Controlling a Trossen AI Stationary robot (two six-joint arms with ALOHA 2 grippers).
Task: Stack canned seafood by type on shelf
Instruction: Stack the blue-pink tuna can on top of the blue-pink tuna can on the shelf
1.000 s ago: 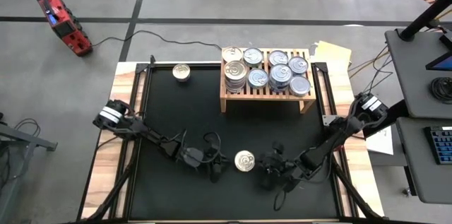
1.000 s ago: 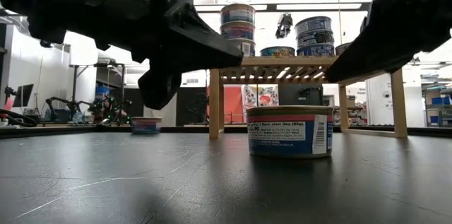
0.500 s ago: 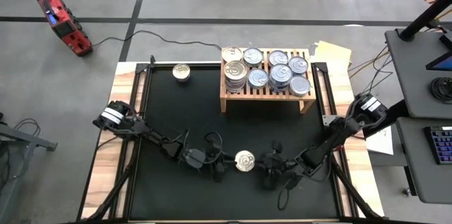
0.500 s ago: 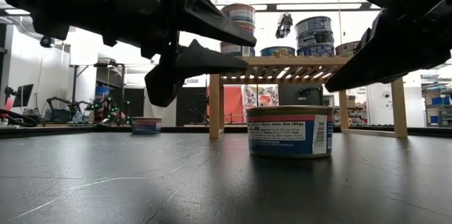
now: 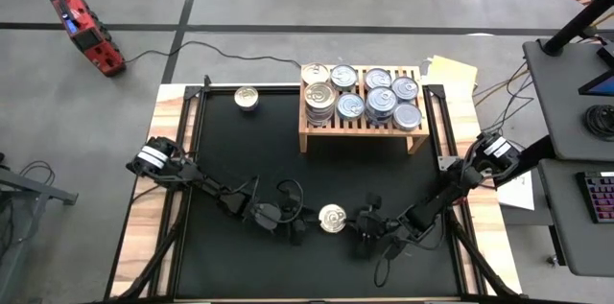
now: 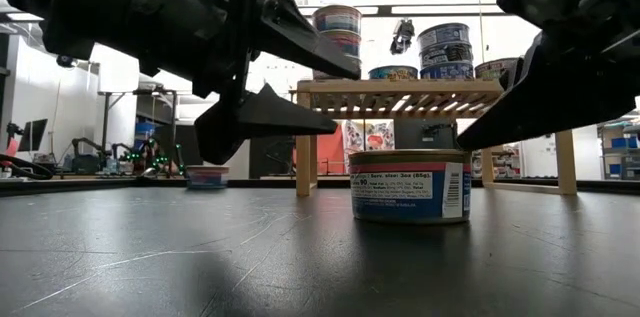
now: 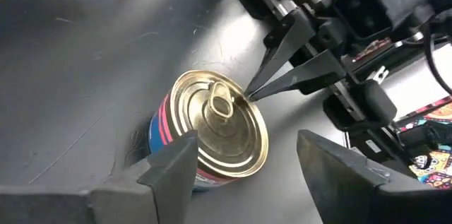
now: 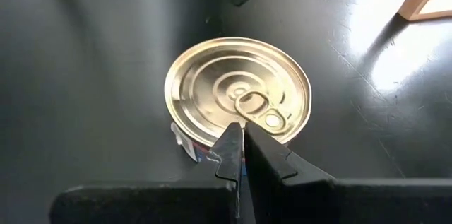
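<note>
A flat tin of canned seafood (image 5: 332, 218), with a silver pull-tab lid and a blue and red label, stands on the black mat near the front. My left gripper (image 5: 301, 227) is just to its left, open. Its two fingers (image 7: 169, 171) are spread wide and the tin (image 7: 222, 128) lies ahead of them, untouched. My right gripper (image 5: 363, 225) is shut, and its tips (image 8: 242, 131) are at the tin's right rim. The light-wood shelf (image 5: 363, 131) at the back holds several stacked tins (image 5: 365, 93). My right gripper's shut fingertips (image 6: 462, 143) slant down from the table's right to the rim of the tin's lid (image 8: 265, 128), beside the pull tab. I cannot tell whether they touch the lid. The tin stands flat on the mat.
Another tin (image 5: 247, 99) stands alone on the mat at the far left, left of the shelf. The wooden table edges (image 5: 144, 237) frame the mat. A red device (image 5: 86, 28) with a cable lies on the floor beyond the table.
My left gripper has stayed open while turning a little beside the tin. My right gripper has sunk a little toward the tin's lid, still shut. The tin has not moved.
</note>
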